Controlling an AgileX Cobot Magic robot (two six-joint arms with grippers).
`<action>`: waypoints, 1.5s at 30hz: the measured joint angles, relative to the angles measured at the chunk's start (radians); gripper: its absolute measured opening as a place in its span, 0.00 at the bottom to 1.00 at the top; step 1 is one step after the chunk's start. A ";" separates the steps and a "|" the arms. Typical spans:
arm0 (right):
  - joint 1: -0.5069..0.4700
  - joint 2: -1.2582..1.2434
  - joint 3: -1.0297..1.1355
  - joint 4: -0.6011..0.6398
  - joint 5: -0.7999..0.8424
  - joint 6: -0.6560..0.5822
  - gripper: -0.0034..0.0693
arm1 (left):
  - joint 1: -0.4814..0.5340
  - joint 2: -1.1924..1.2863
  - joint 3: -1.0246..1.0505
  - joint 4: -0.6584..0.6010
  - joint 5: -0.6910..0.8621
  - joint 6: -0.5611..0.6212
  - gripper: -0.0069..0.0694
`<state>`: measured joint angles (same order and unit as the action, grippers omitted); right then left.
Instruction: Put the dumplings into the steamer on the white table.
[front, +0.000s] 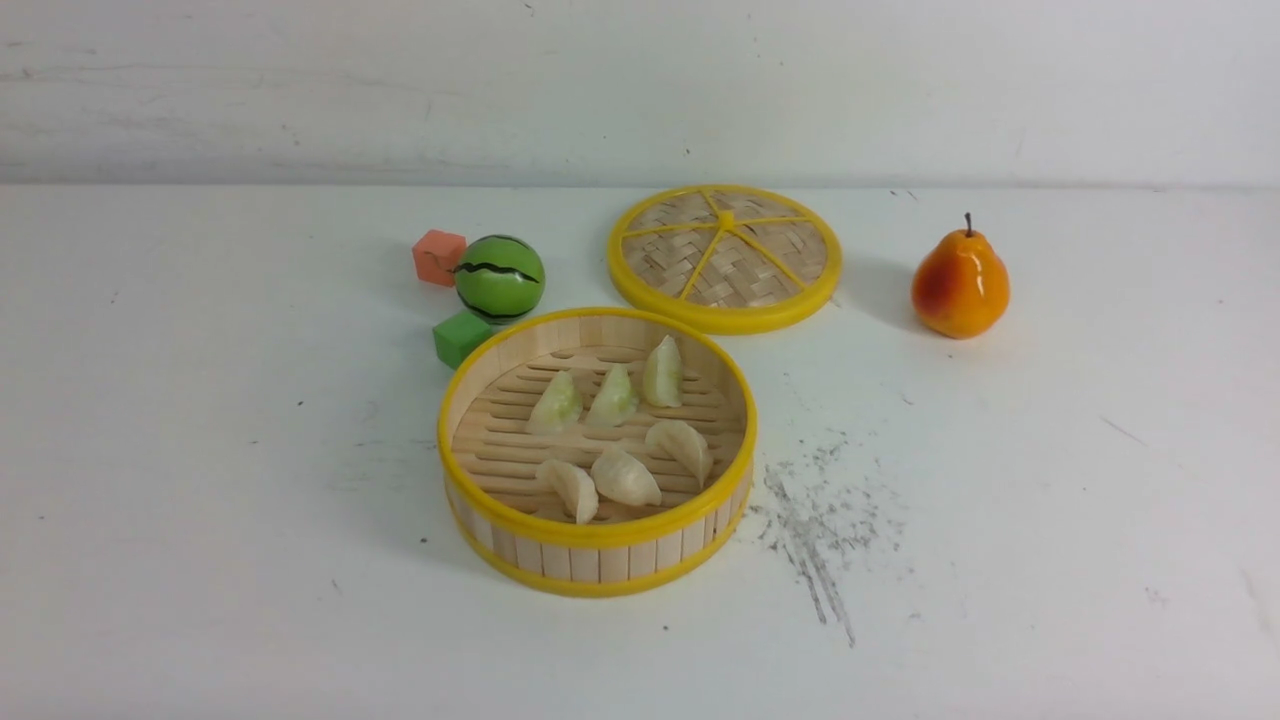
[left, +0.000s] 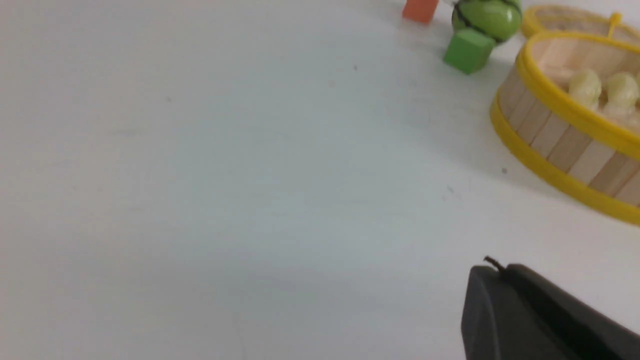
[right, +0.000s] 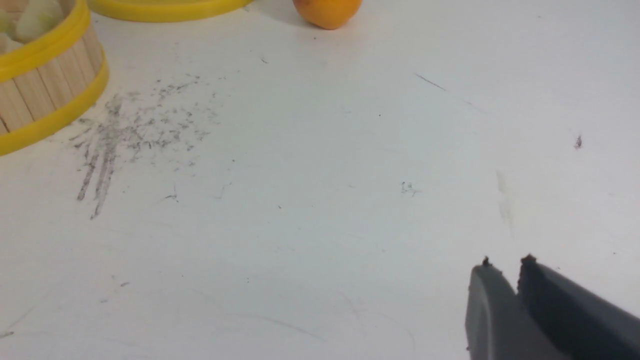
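Note:
The steamer (front: 597, 530) stands in the middle of the white table (front: 200, 500). Three pale green dumplings (front: 613, 397) lie in its far half and three cream-white dumplings (front: 625, 477) in its near half. Neither gripper shows in the front view. My left gripper (left: 500, 267) is shut and empty, low over bare table, apart from the steamer's wall (left: 560, 145) on the gripper's right side. My right gripper (right: 505, 262) is part open and empty, its tips slightly parted, over bare table well to the right of the steamer (right: 45, 95).
The woven lid (front: 725, 258) lies flat behind the steamer. A pear (front: 959, 283) stands at the back right. A green striped ball (front: 499, 278), an orange cube (front: 438, 257) and a green cube (front: 460, 338) sit behind the steamer's left. Grey scratch marks (front: 815, 520) lie to its right.

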<state>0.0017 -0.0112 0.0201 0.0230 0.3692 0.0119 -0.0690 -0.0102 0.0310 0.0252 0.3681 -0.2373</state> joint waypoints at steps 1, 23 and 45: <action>0.000 0.000 0.000 0.000 0.000 0.000 0.16 | 0.001 0.000 0.000 -0.013 0.007 0.031 0.07; 0.000 0.000 0.000 0.001 0.000 0.000 0.20 | 0.002 0.000 0.000 -0.033 0.016 0.079 0.07; 0.000 0.000 0.000 0.002 0.000 0.000 0.23 | 0.002 0.000 0.000 -0.033 0.016 0.079 0.07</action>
<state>0.0017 -0.0112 0.0201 0.0250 0.3692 0.0119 -0.0666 -0.0102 0.0310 -0.0077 0.3840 -0.1581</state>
